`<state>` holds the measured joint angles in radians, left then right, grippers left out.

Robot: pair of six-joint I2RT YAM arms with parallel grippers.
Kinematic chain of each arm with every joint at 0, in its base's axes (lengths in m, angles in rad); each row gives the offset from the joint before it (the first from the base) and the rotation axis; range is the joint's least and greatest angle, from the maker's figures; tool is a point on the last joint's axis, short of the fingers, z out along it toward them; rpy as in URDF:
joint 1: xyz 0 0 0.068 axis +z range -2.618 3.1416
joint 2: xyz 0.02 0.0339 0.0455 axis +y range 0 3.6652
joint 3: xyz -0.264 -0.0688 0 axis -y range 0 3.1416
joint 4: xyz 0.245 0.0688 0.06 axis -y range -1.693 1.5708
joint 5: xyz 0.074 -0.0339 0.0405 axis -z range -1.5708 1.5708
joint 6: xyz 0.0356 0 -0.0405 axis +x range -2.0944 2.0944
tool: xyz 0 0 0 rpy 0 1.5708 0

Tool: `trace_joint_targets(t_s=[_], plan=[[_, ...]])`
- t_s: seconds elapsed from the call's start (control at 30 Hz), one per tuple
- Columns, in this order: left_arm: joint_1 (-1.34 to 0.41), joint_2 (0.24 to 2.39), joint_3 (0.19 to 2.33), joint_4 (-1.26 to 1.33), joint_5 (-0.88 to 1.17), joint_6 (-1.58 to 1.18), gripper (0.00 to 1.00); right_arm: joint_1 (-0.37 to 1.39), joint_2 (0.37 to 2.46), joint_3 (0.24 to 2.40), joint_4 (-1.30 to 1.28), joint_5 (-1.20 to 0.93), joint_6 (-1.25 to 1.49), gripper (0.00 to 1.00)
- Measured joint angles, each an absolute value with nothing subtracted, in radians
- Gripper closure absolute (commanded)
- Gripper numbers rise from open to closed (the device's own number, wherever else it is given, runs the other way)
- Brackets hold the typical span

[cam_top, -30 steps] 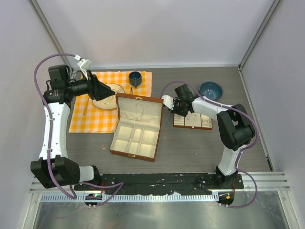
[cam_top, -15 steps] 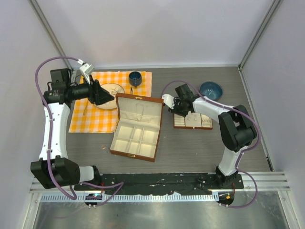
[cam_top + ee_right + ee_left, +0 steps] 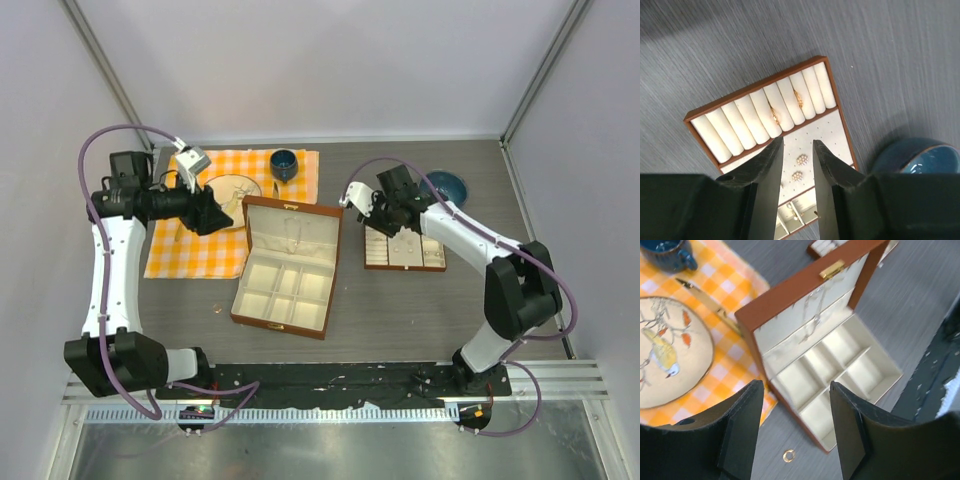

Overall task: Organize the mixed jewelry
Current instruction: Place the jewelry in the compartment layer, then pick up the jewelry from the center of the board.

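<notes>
Brown hinged box with cream lining (image 3: 288, 262) open at mid-table, six compartments in the base. Thin silver chain necklace (image 3: 814, 315) draped down the inside of the raised lid. Small gold-coloured ring (image 3: 788, 455) loose on the grey tabletop (image 3: 400, 310), near the box's near-left corner. Left gripper (image 3: 795, 432) above the orange-and-white checked cloth (image 3: 200, 255), beside the lid's left edge, jaws apart with nothing between them. On the cloth, a round bird-patterned plate (image 3: 670, 360), a gold table knife and a dark blue cup (image 3: 667, 251). Right of the box, brown display tray with cream ring rolls (image 3: 730, 132). Two gold-coloured rings (image 3: 775, 116) wedged between the rolls. Two pearl-like clusters (image 3: 801, 160), possibly earrings, on the flat pad below. Right gripper (image 3: 796, 167) over that tray, jaws parted and empty. Blue ceramic bowl (image 3: 920, 160) just beyond the tray.
</notes>
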<state>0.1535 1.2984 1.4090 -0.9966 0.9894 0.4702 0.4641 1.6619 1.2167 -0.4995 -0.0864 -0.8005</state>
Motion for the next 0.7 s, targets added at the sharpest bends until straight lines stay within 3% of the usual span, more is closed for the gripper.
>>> trace_joint_targets(t_s=[0.33,0.7], plan=[[0.288,1.401,1.309,-1.197,0.804,0.892,0.39,0.464,1.482,1.184,-0.529,-0.061,-0.72,0.6],[0.26,1.356,0.899,-1.03,0.621,0.96,0.41,0.464,1.444,1.115,-0.551,-0.038,-0.655,0.59]])
